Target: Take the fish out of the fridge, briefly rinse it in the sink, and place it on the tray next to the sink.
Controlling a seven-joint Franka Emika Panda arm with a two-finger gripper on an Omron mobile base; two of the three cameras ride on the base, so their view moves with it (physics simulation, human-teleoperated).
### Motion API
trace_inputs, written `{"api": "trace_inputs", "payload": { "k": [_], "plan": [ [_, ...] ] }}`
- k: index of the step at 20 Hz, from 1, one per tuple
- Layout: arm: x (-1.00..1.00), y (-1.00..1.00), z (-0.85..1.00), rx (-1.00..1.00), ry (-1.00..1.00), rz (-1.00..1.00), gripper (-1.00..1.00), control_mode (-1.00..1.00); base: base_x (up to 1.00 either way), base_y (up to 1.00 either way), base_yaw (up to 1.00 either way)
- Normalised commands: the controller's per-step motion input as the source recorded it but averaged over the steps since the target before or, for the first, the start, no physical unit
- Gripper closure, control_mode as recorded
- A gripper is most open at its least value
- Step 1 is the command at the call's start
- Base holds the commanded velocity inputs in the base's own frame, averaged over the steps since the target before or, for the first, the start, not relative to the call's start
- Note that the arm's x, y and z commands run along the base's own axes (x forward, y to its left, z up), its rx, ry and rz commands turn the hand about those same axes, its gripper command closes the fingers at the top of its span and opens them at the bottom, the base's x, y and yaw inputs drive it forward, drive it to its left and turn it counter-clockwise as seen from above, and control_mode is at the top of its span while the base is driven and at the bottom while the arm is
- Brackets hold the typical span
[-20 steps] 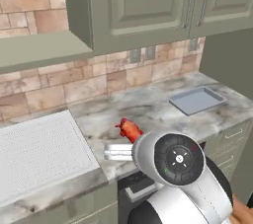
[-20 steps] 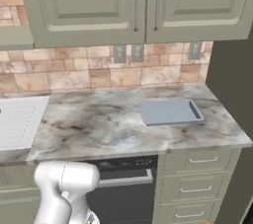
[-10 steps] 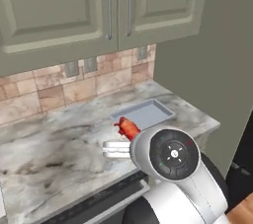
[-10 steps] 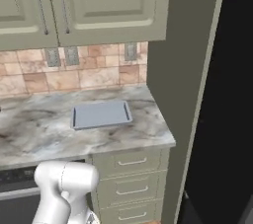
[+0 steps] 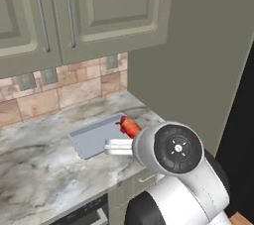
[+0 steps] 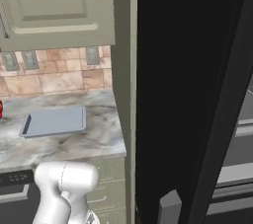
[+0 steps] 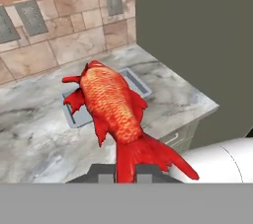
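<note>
Above the marbled grey-white stone counter (image 5: 44, 169), the robot's two-finger claw (image 7: 124, 172) pinches the scaly red-orange fish (image 7: 116, 109) by the base of its forked tail, the body rising clear of the fingertips and hanging in the air over the worktop. Seen from the left base camera, the fish (image 5: 129, 126) pokes up just behind the arm's round white joint, in line with the far right corner of the flat rectangular grey-blue tray (image 5: 99, 134), which lies on the counter by the brown stone-tile backsplash (image 5: 54, 90). Olive-green wall cabinets (image 5: 74, 11) with slim metal handles hang above. From the right base camera the tray (image 6: 54, 121) sits close to the counter's end, beside a tall olive panel (image 6: 124, 85) and the tall black fridge (image 6: 197, 94). Compared with half a second ago, both base views have swung rightward: the tray now lies nearer the left of the right-hand picture, and the dark fridge takes up far more of it.
</note>
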Motion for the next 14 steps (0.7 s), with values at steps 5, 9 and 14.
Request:
{"api": "trace_inputs", "payload": {
  "k": [5,9,14],
  "plan": [
    [0.40,-0.05,-0.06,0.03,0.14,0.02,1.00,-1.00,0.58,-0.22,0.04],
    [1.00,-0.09,-0.02,0.10,0.48,0.02,1.00,-1.00,0.00,0.00,0.00],
    [0.85,-0.09,0.00,0.11,0.43,0.03,1.00,-1.00,0.00,0.00,0.00]
  ]
}}
